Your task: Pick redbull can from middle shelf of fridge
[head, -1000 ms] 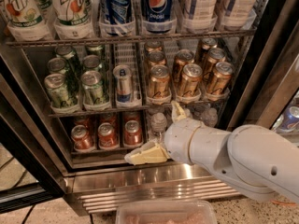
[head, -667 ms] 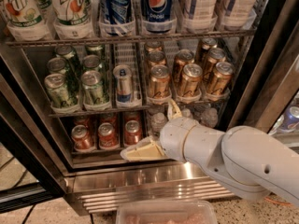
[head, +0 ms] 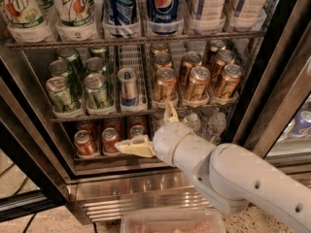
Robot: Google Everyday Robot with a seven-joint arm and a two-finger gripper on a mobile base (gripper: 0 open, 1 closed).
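The redbull can [head: 128,86] is slim, blue and silver with a silver top. It stands alone in the middle lane of the middle shelf [head: 97,116], between green cans [head: 97,90] on its left and gold cans [head: 165,84] on its right. My gripper [head: 150,129] is in front of the fridge [head: 121,188], below and a little right of the can, at the level of the lowest rack. Its cream fingers [head: 133,147] are spread wide, one pointing left and one pointing up. It holds nothing and is apart from the can.
7up bottles [head: 73,8] and Pepsi bottles [head: 163,6] fill the rack above. Red cans [head: 86,143] and water bottles [head: 214,123] stand on the rack below, behind my gripper. A dark door edge [head: 272,81] runs down the right. A pink tray [head: 170,223] lies at the bottom.
My gripper and arm have moved left and slightly up, closer to the middle shelf's front edge. The fingers stay spread. The cans have not moved.
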